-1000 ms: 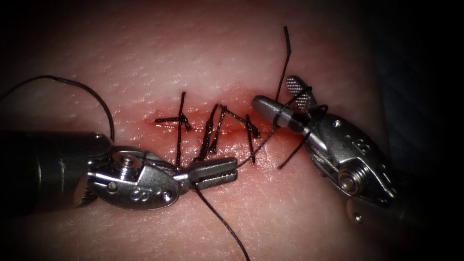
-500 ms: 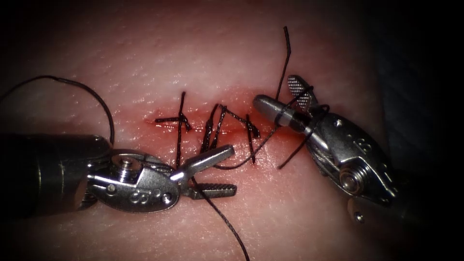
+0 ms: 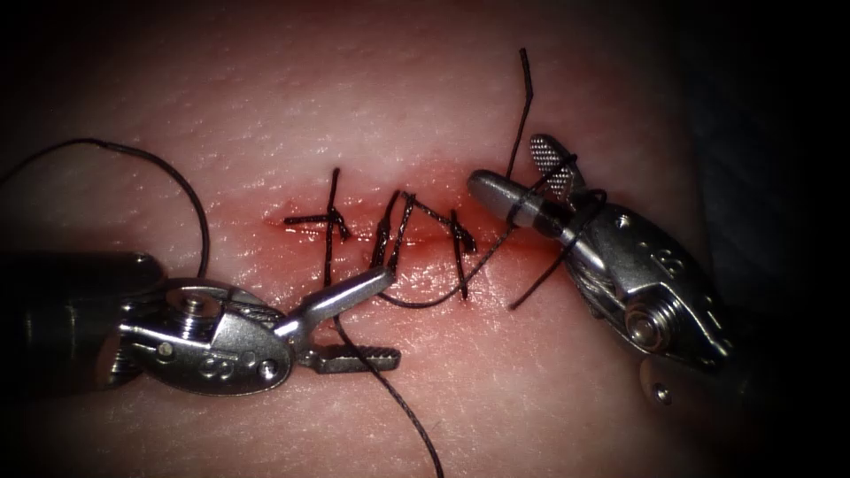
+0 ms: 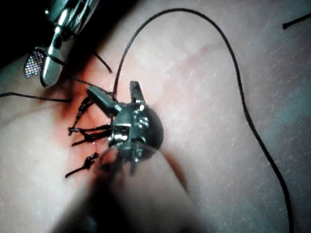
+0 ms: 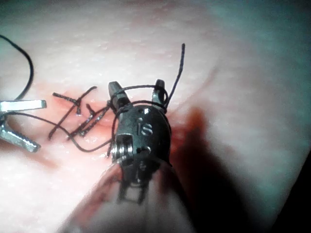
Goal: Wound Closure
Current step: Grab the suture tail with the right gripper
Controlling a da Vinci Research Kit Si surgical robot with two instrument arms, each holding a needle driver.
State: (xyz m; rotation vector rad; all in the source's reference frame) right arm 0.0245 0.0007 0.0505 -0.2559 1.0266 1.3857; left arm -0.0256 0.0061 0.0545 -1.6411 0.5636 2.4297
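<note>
Left tool: your left tool (image 3: 367, 320) sits below the cut (image 3: 416, 241), jaws spread wide and gripping nothing — a second ago they were closed on the thread, and since then the tool has backed off to the left. From the left wrist view, the same tool (image 4: 115, 97) shows both jaws parted over the stitches.

Right tool: your right tool (image 3: 522, 180) lies at the right end of the cut, jaws apart, with thread wrapped around them near the hinge; it grips nothing. The right wrist view shows the loops crossing its jaws (image 5: 138, 92).

Thread: the thread (image 3: 416, 301) sags in a slack curve from the right tool's wraps, under the stitches, then passes between your left tool's open jaws and runs down over the tissue (image 3: 354, 106). A free end stands up above the right tool.

Stitches: several dark stitches (image 3: 394, 235) cross the cut, with red fluid (image 3: 292, 232) along it.

Needle: you can't make it out in these views.
</note>
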